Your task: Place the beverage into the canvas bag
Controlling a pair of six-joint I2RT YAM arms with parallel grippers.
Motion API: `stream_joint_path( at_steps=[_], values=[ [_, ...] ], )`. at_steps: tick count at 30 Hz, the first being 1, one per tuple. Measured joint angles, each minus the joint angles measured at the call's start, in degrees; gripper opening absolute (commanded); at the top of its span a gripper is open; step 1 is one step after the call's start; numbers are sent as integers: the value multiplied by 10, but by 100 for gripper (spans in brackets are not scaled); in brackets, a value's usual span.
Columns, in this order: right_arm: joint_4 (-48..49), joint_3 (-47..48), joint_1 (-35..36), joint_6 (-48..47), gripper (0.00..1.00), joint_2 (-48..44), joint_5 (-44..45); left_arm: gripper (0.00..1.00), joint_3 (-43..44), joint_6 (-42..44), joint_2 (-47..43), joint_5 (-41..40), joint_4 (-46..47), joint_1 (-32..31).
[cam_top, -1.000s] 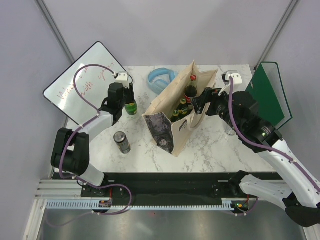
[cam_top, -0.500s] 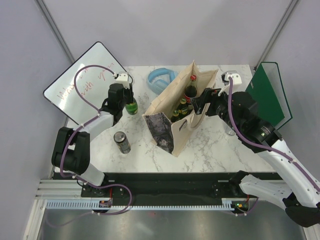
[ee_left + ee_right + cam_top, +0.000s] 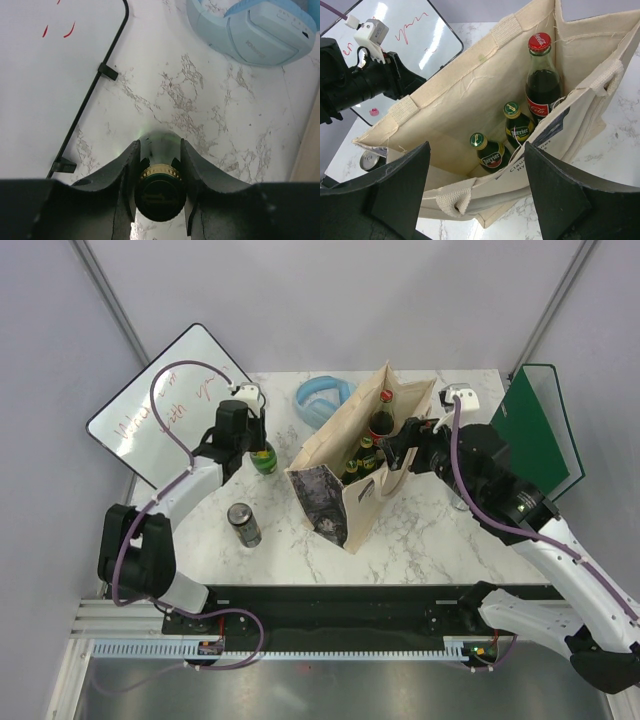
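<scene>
Could clip the rim of the canvas bag (image 3: 368, 508) and topple it carrying the green bottle (image 3: 262, 458), neck-pinched in left fingers (image 3: 126, 172); right fingers (image 3: 402, 187) gaping, empty.

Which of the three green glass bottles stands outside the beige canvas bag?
The green glass bottle clamped by the left end effector; the other two stand inside the canvas bag.
</scene>
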Motion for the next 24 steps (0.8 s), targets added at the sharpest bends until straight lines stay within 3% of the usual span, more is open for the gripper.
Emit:
stream_joint_path(
  at_steps=[9, 24],
  values=[
    [1, -16, 0, 7, 83, -6, -1, 2, 20, 1, -35, 33, -92, -4],
    [4, -35, 0, 13, 83, -23, -4, 2, 34, 11, -63, 38, -146, -21]
  ],
)
